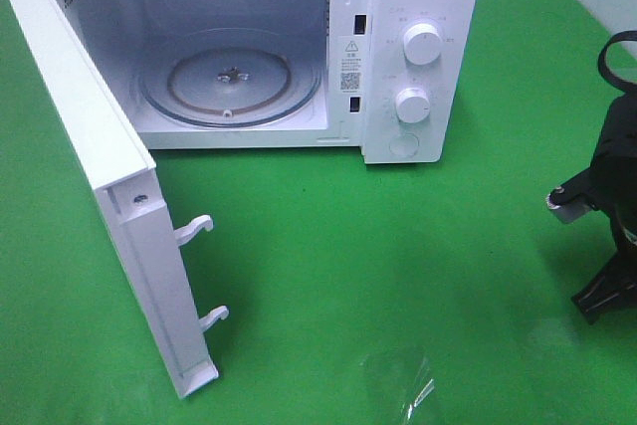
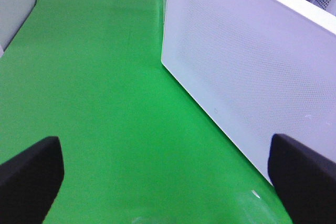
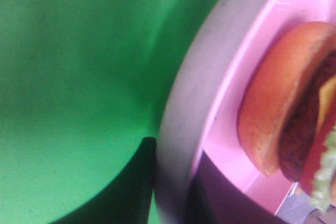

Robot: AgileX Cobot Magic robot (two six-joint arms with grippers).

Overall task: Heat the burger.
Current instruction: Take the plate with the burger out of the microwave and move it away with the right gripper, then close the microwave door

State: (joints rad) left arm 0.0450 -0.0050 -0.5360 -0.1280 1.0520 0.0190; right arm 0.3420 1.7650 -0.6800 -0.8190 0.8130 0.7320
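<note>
The right arm (image 1: 609, 196) is matte black with a silver screw block; the left gripper (image 2: 168, 174) shows 2 rounded black fingers (image 2: 31, 177).

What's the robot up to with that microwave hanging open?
It is set to heat a burger. The microwave sits on the green table with its door swung wide and the glass turntable bare. The burger sits on a pink plate right by the right gripper. The left gripper is open, holding nothing.
</note>
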